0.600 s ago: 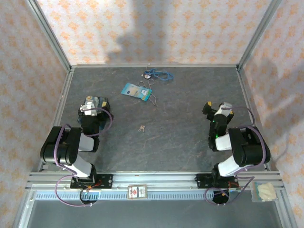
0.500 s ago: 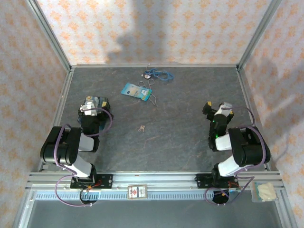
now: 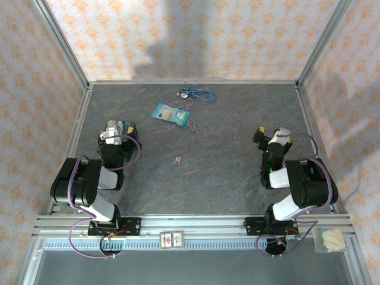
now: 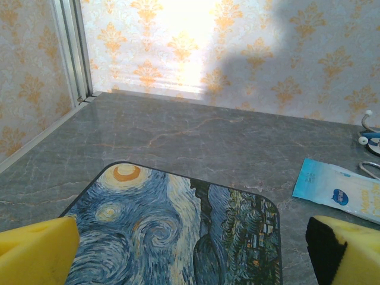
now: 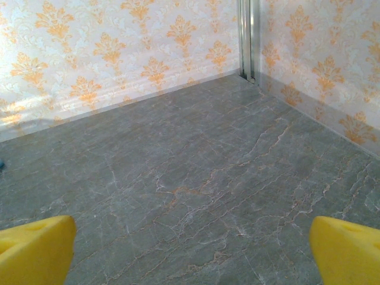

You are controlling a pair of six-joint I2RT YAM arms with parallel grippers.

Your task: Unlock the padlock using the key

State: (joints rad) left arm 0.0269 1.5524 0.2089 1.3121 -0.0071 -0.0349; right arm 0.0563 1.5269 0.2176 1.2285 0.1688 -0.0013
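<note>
The key (image 3: 176, 160), a tiny pale bunch, lies on the grey table between the two arms, nearer the left one. The padlock is hidden or out of view. My left gripper (image 3: 118, 133) is open and hangs low over the starry-night patterned mat (image 4: 178, 231), with its yellow pads (image 4: 35, 252) wide apart. Over bare table at the right, my right gripper (image 3: 272, 135) is open too, with nothing between its yellow pads (image 5: 347, 249). The key lies well apart from both grippers.
A blue packet (image 3: 170, 114) on metal scissors-like tools lies further back, also seen as the blue packet (image 4: 341, 193) in the left wrist view. A blue cord with a round piece (image 3: 196, 93) sits near the back wall. Metal frame rails edge the table (image 3: 237, 119).
</note>
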